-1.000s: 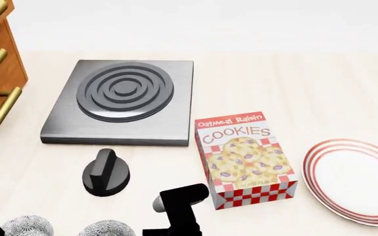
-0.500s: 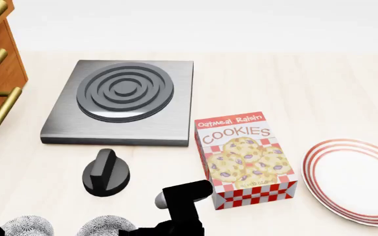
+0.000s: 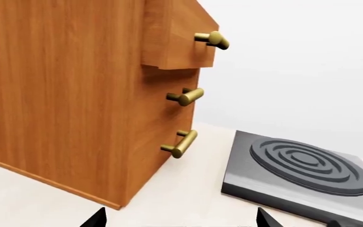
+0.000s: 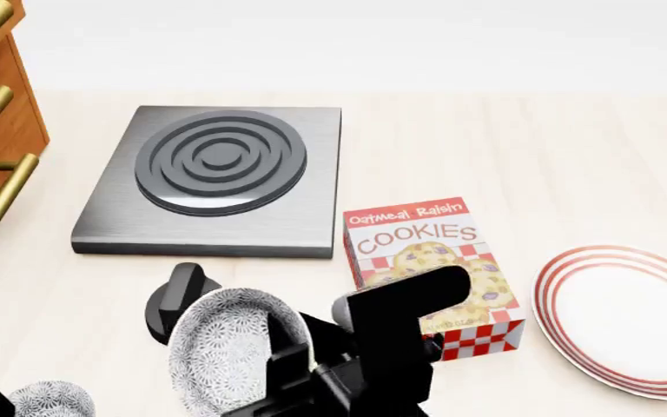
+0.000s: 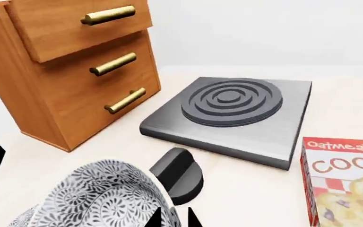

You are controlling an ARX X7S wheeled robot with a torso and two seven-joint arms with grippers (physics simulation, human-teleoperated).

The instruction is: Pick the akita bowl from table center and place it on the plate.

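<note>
My right gripper (image 4: 281, 369) has its fingers closed on the rim of the akita bowl (image 4: 237, 347), which hangs clear of the table (image 4: 565, 165), tipped so its speckled inside faces up and outward in the head view. In my right wrist view the same bowl (image 5: 99, 198) fills the near corner, one dark fingertip (image 5: 159, 217) showing at its edge. Just past the bowl sits the black knob (image 5: 180, 174), and farther out the grey burner plate (image 5: 232, 113) and the wooden drawer cabinet (image 5: 74, 66). The cookie box (image 4: 432, 274) stands beside my forearm, and the plate (image 4: 629, 317) lies beyond it, well apart from my fingers. The second speckled bowl (image 4: 49, 400) rests on the table toward my left side. My left gripper (image 3: 178, 222) shows two fingertips spread apart, holding nothing.
</note>
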